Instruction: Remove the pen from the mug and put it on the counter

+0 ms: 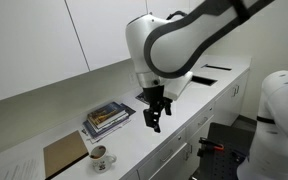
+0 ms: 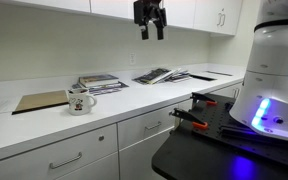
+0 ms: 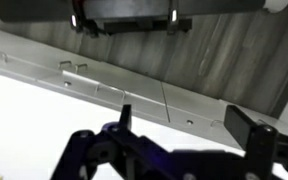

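Nearest me bulks the robot's rounded white base [image 2: 274,80], and high over the long white counter [image 2: 4,125] hangs the black two-fingered gripper [image 2: 150,22], jaws parted, holding nothing. Well below, the small white mug with dark markings [image 2: 80,101] stands beside a flat brown board [image 2: 41,101]; the thin dark pen [image 2: 76,91] seems to poke from it, barely visible. Coming down off-centre could clip the rim, tip the mug, or drag it up with the pen

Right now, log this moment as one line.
gripper open, high above counter | mug upright on counter, beside board | pen too small to tell
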`<state>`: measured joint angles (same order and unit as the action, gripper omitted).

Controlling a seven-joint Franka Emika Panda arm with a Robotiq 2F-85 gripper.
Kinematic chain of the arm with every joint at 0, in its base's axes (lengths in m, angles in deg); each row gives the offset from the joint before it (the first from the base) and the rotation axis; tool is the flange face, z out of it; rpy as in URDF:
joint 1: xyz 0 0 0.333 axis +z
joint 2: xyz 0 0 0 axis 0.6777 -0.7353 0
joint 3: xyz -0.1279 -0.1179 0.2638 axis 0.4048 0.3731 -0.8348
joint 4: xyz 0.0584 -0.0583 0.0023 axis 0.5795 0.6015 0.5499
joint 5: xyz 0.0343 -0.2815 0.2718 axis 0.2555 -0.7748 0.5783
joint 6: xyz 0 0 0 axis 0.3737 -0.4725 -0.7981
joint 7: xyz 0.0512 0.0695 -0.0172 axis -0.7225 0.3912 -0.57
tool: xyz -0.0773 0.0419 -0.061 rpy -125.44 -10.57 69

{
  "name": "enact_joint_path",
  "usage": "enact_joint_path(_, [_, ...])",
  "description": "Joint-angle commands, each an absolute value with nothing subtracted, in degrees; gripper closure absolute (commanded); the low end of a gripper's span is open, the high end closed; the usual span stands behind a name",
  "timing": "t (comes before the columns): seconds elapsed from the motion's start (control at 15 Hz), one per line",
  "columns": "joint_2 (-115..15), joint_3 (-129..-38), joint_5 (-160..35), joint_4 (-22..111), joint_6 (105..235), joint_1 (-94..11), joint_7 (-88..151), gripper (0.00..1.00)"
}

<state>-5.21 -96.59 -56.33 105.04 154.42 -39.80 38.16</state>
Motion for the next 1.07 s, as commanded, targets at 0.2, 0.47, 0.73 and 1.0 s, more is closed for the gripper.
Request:
enact_joint_path(0.2, [-30.67,-95.20,-63.40,91.32,169.47,-37.92,23.58,0.00])
enact_joint_path(0.47, [-43.83,-95.63,-70.24,79.12,167.76,-37.08,17.49,0.00])
enact_joint_path(0.73, [-47.04,-95.52,-71.72,77.34,170.17,-36.30,18.78,0.00])
enact_joint_path(1.0, [-46.55,-95.35,-71.70,77.70,170.19,-36.38,18.80,0.00])
